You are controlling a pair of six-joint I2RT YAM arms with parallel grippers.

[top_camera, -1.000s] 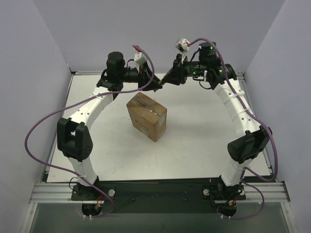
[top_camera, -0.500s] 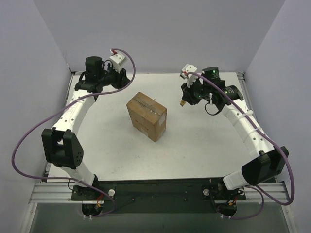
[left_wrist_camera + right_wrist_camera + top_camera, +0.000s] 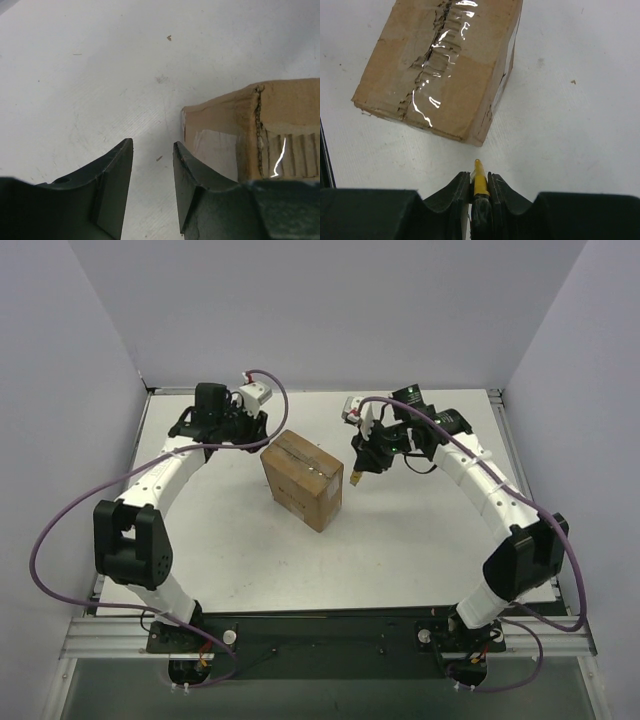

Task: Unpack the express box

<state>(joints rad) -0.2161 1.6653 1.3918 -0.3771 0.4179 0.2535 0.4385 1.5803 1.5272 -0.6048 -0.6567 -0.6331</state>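
Observation:
The express box (image 3: 302, 480), a brown carton with clear tape over its torn top seam, stands in the middle of the table. It shows in the right wrist view (image 3: 440, 65) and at the right of the left wrist view (image 3: 265, 125). My left gripper (image 3: 262, 428) is open and empty, just left of the box's far corner, well above the table (image 3: 152, 150). My right gripper (image 3: 358, 472) is shut on the yellow-and-black utility knife (image 3: 479, 182), whose yellow tip points at the box's near corner with a small gap between them.
The white table (image 3: 420, 530) is walled by grey panels at the back and sides. A black rail (image 3: 320, 625) runs along the near edge by the arm bases. Purple cables loop off both arms.
Both arms have swung in toward the box. The left gripper came to its far left corner and the right gripper, holding the knife, moved left and down to its right side.

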